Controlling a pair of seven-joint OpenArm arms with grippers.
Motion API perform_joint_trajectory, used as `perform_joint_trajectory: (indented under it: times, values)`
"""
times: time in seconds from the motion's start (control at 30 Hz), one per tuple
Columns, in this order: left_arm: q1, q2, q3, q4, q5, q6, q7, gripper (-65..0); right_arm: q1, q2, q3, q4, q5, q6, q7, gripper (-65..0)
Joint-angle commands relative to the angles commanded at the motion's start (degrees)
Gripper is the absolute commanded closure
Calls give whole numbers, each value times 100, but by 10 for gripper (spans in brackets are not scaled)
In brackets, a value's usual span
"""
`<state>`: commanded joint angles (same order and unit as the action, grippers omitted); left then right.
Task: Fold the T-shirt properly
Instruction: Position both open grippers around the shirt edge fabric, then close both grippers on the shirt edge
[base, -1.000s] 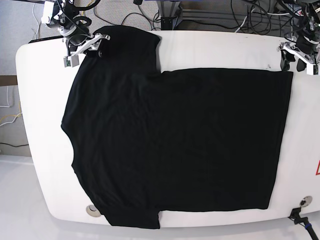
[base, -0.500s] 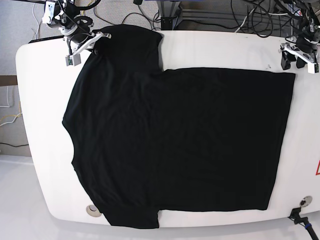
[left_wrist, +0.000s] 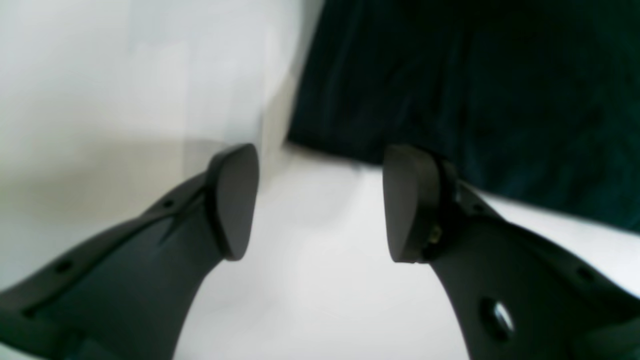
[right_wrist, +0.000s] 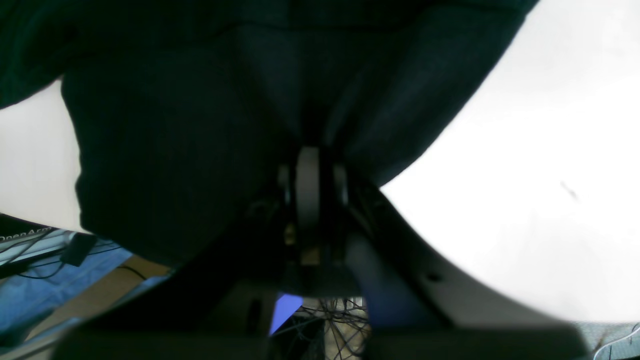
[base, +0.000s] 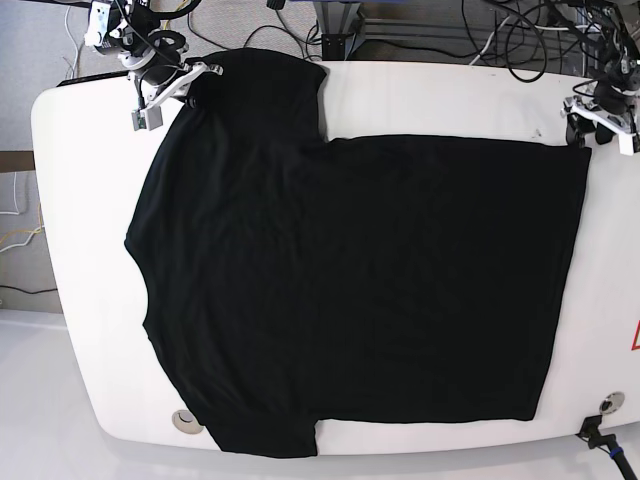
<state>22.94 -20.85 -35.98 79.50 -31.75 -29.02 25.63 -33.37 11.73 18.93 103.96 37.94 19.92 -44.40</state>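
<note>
Between the right claw's (right_wrist: 312, 175) shut jaws sits a sleeve of the T-shirt (base: 360, 280), spread flat on the table (base: 80, 260). Left claw (left_wrist: 320, 200) gapes empty beside the hem corner; it should grip that first.

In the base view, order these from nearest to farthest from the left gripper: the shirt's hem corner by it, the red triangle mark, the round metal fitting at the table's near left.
1. The T-shirt's hem corner, just beside the left gripper, far right.
2. The red triangle mark, right edge, nearer the camera.
3. The round metal fitting, near-left corner, across the table.
</note>
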Motion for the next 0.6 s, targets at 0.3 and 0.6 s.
perform_joint_trajectory:
  times: [0.3, 0.6]
  values:
    - [-223, 25, 315, 0, 208, 48, -26, -384, -12, 6, 0, 0, 8, 4, 7, -28]
    - [-312, 52, 423, -317, 165, 29, -301, -147, -24, 7, 10, 19, 32, 26, 44, -30]
